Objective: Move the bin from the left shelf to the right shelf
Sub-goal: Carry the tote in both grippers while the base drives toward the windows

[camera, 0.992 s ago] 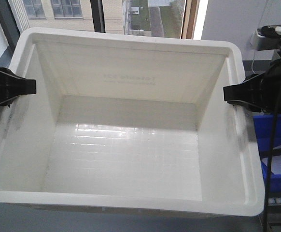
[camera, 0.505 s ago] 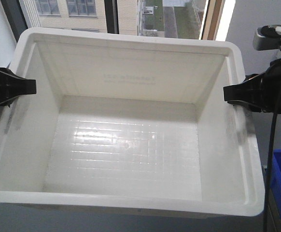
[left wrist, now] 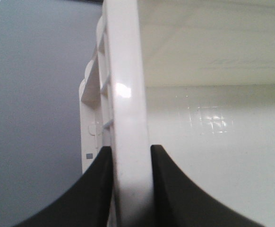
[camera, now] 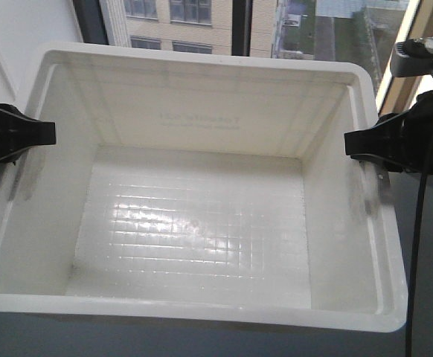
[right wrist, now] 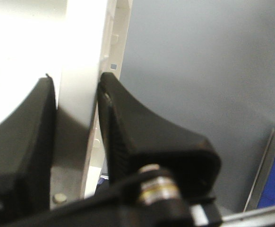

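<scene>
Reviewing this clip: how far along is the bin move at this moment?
Done: the grasp; the left tool and right tool each pinch a side rim of the bin. In hand: the carry, with the empty bin held facing windows. Left: only the edge of a shelf is in view, so reaching the right shelf, setting down and releasing remain.

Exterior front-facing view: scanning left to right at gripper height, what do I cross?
Left gripper clamped on the left rim → bin interior, far wall → right gripper clamped on the right rim.
</scene>
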### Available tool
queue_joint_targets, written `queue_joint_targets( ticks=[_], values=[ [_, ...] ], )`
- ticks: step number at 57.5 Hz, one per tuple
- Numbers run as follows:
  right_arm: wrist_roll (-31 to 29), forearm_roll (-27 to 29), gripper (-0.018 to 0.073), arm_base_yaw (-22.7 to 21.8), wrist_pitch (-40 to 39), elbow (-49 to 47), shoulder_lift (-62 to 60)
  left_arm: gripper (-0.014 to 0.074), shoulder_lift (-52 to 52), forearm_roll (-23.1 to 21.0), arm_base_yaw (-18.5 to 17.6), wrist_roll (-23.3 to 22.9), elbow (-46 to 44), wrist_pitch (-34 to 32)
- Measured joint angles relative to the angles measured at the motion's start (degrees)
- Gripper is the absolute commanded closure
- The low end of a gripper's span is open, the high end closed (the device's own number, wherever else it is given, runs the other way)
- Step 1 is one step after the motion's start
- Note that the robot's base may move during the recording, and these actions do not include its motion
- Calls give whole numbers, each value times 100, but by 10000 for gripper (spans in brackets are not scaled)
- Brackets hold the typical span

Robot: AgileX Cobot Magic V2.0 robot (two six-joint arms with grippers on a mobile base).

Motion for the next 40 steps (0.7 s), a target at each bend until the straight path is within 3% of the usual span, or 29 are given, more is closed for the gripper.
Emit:
queue_joint_targets(
  ticks=[40],
  values=[
    [0,0,564,0,0,0,0,603,0,0,0,4,0,0]
  ],
)
